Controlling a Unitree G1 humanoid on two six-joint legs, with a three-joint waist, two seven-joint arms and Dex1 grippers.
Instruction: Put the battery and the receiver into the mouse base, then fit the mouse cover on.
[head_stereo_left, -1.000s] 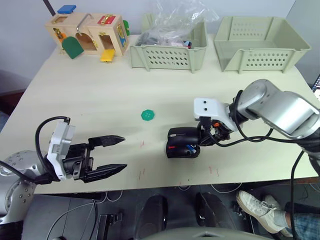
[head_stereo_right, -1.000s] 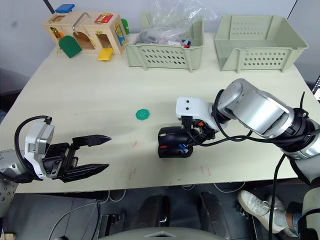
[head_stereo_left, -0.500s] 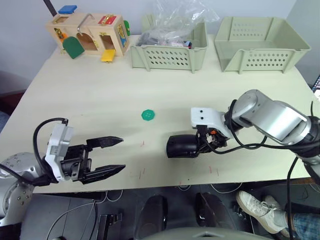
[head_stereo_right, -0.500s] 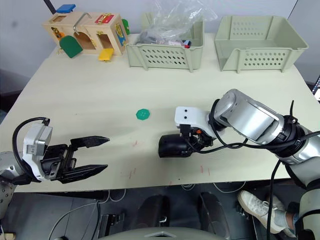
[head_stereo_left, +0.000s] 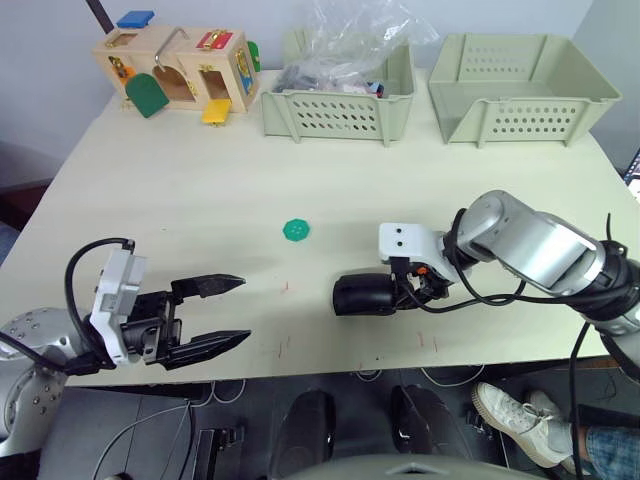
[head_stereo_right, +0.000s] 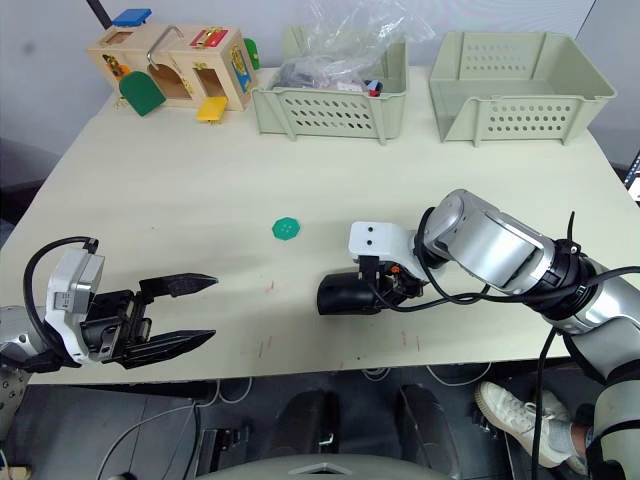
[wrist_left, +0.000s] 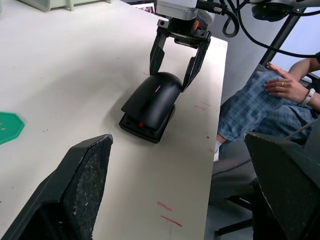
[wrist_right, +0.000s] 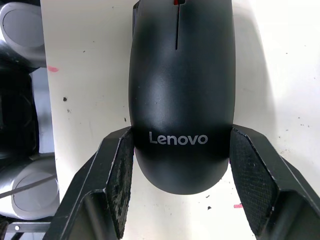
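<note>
The mouse cover (head_stereo_left: 365, 293), glossy black with white lettering (wrist_right: 178, 139), lies over the mouse base (wrist_left: 142, 131) on the table, right of centre. The base's front edge shows under the cover, and the cover's rear end sits a little higher. My right gripper (head_stereo_left: 405, 290) is shut on the rear end of the cover, one finger (wrist_right: 117, 170) on each flank. The battery and the receiver are hidden. My left gripper (head_stereo_left: 245, 310) hovers open and holds nothing near the table's front left, well apart from the mouse.
A green octagonal disc (head_stereo_left: 296, 230) lies mid-table. Two pale green baskets (head_stereo_left: 338, 110) (head_stereo_left: 520, 95) and a wooden latch box (head_stereo_left: 180, 70) line the far edge. A seated person (wrist_left: 270, 95) is beside the table's right end.
The cover has come down over the base, hiding the blue battery seen one second ago. The right gripper has stayed on the cover's rear. The left arm has barely moved.
</note>
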